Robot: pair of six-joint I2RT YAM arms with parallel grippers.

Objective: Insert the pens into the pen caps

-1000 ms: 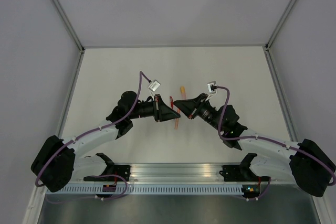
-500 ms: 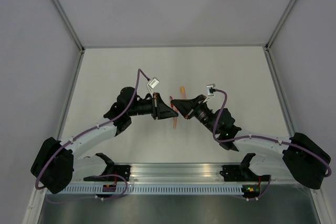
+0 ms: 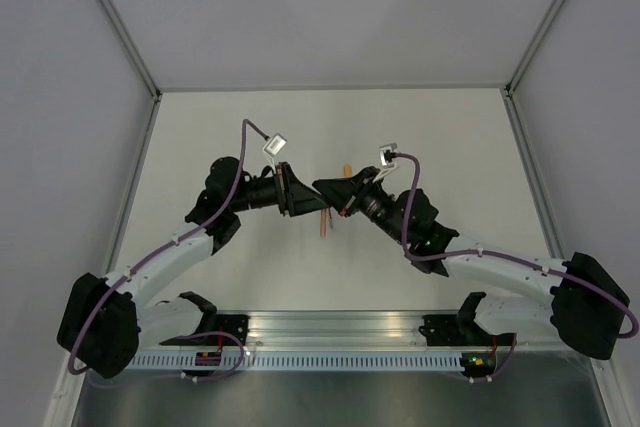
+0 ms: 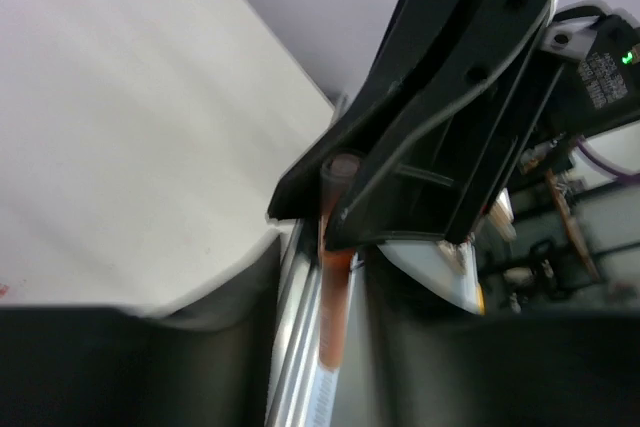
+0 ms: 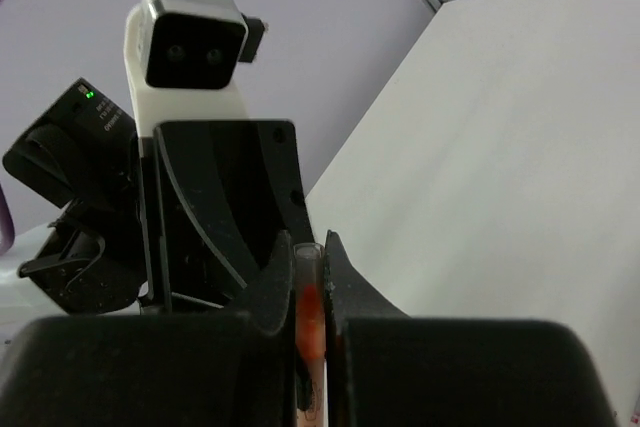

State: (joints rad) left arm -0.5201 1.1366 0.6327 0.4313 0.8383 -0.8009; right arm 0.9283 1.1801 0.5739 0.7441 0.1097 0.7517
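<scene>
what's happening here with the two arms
The two arms meet above the middle of the table. The right gripper is clamped on an orange pen, which runs between the fingers of the left gripper; those stand apart, clear of it. Whether a cap is on it cannot be seen.

1. The desk point(image 3: 420, 137) is white, smooth and matt.
2. The left tool point(image 3: 308, 202) and right tool point(image 3: 325, 188) are black plastic with a soft shine.
3. The orange pen point(image 4: 334, 297) is smooth plastic, partly see-through.
4. The rail point(image 3: 340, 327) at 6 o'clock is ribbed silver metal.
5. The cables point(image 3: 245, 127) look like smooth purple rubber.
6. The walls point(image 3: 330, 7) are flat, matt grey.
</scene>
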